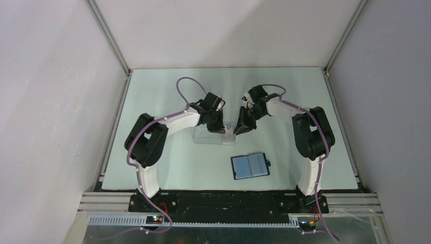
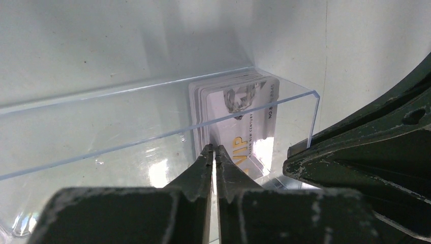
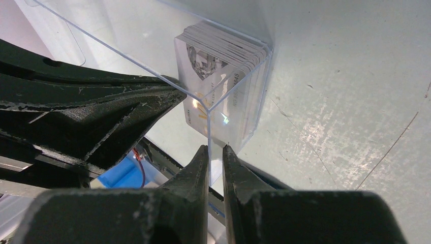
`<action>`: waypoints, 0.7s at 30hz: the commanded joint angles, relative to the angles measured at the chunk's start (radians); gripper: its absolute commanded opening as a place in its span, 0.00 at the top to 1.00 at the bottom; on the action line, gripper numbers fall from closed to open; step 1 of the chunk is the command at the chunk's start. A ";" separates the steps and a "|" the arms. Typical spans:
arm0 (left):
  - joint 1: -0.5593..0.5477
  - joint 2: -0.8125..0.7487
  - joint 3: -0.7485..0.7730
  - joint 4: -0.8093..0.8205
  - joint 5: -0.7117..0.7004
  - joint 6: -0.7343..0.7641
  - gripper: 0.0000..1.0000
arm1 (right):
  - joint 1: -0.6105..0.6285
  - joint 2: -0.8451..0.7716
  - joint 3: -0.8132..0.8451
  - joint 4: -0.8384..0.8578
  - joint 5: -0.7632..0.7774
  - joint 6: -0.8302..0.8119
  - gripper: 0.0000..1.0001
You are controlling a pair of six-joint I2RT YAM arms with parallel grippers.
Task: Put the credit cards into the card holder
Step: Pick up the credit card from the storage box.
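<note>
A stack of pale credit cards (image 2: pixel 239 114) stands on edge at one end of a clear plastic box (image 2: pixel 152 136). The front card reads "VIP". The stack also shows in the right wrist view (image 3: pixel 218 66) and as a pale patch in the top view (image 1: pixel 231 131). My left gripper (image 2: pixel 213 148) is shut, its tips pinching the near edge of a card in the stack. My right gripper (image 3: pixel 216 148) is shut on the box's clear end wall (image 3: pixel 239 117). The two grippers (image 1: pixel 221 129) (image 1: pixel 238 130) meet over the box. The card holder (image 1: pixel 250 165) lies open on the table nearer the bases, blue inner faces up.
The clear box (image 1: pixel 211 136) lies mid-table on the pale green mat (image 1: pixel 167 101). Grey enclosure walls and metal rails (image 1: pixel 114 127) border the mat. The right arm's fingers (image 2: pixel 356 152) crowd the box's end in the left wrist view.
</note>
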 commanded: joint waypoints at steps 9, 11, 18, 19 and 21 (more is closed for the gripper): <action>-0.015 -0.048 0.047 0.003 -0.021 0.018 0.94 | 0.013 0.039 0.012 -0.007 -0.001 -0.014 0.88; -0.017 -0.049 0.051 -0.004 -0.029 0.020 0.91 | 0.013 0.040 0.012 -0.008 -0.002 -0.015 0.88; -0.031 -0.041 0.081 -0.042 -0.055 0.042 0.80 | 0.014 0.043 0.012 -0.008 -0.005 -0.014 0.88; -0.034 -0.039 0.086 -0.044 -0.055 0.043 0.80 | 0.014 0.043 0.013 -0.009 -0.005 -0.016 0.88; -0.037 -0.036 0.089 -0.046 -0.056 0.045 0.79 | 0.014 0.046 0.013 -0.010 -0.005 -0.015 0.88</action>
